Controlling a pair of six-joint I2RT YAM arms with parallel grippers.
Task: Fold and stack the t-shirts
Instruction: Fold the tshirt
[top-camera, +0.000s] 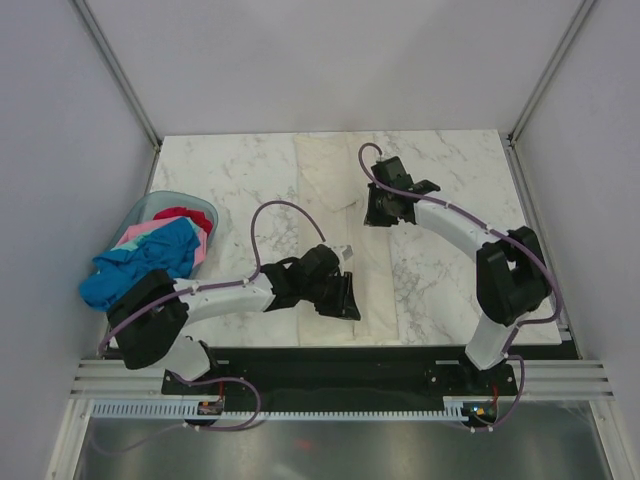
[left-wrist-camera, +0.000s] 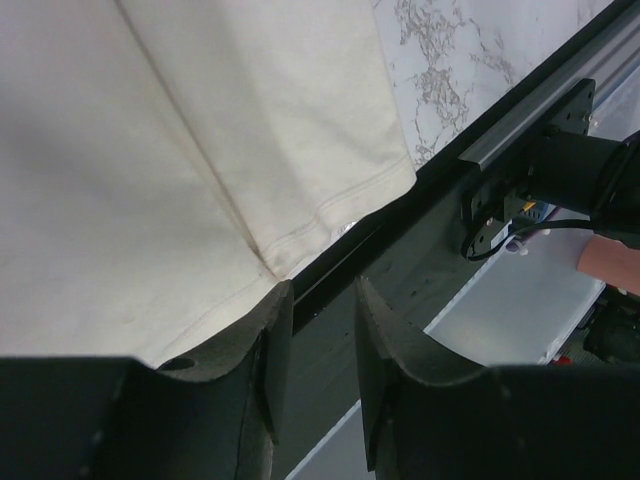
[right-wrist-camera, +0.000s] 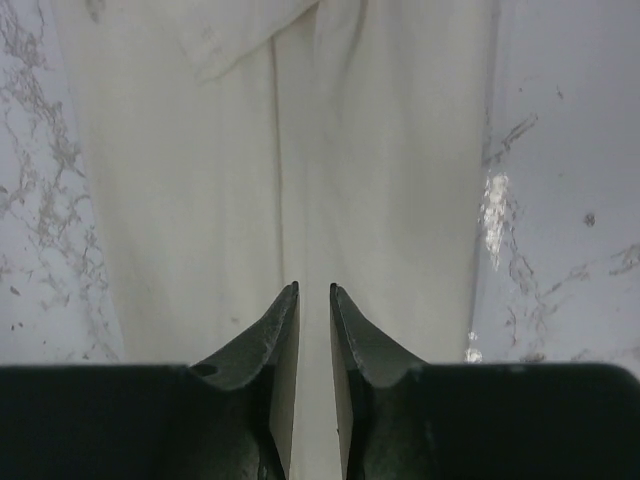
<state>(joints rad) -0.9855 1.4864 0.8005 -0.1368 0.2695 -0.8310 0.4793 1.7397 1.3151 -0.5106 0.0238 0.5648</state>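
Note:
A cream-white t-shirt (top-camera: 325, 170) lies flat on the marble table as a long strip, folded lengthwise, running from the far side to the near edge. My left gripper (top-camera: 345, 297) hovers at its near hem. In the left wrist view the jaws (left-wrist-camera: 322, 300) stand open and empty, with the hem corner (left-wrist-camera: 330, 210) just beyond them. My right gripper (top-camera: 381, 212) hangs over the strip's far half. In the right wrist view its jaws (right-wrist-camera: 314, 292) are narrowly open above the cloth (right-wrist-camera: 380, 150) and hold nothing. Blue (top-camera: 140, 265), pink (top-camera: 150, 232) and red (top-camera: 180, 214) shirts are piled at the left.
A pale blue plastic basket (top-camera: 150, 205) at the table's left edge holds the coloured pile, and the blue shirt spills over its near rim. A black rail (left-wrist-camera: 520, 130) runs along the table's near edge. White walls close the sides and back.

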